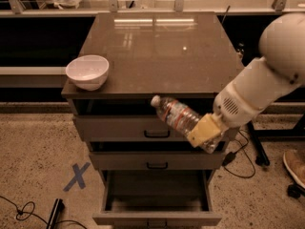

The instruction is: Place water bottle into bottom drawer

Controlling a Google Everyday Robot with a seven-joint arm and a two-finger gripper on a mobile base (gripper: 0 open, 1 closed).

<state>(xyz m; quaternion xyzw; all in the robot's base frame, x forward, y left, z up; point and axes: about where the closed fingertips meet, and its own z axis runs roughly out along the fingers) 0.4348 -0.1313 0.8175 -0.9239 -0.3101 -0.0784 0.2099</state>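
My gripper is shut on the base end of the water bottle, a clear crinkled bottle with a white cap. It holds the bottle tilted, cap up and to the left, in front of the top drawer's face and below the cabinet top's front edge. The bottom drawer is pulled open below, its dark inside showing, with its front panel near the lower edge of the view. The bottle hangs above and slightly right of the drawer's opening.
A white bowl sits at the left front corner of the cabinet top. The top drawer and middle drawer are shut. A blue X mark and cables lie on the floor at left; a shoe is at right.
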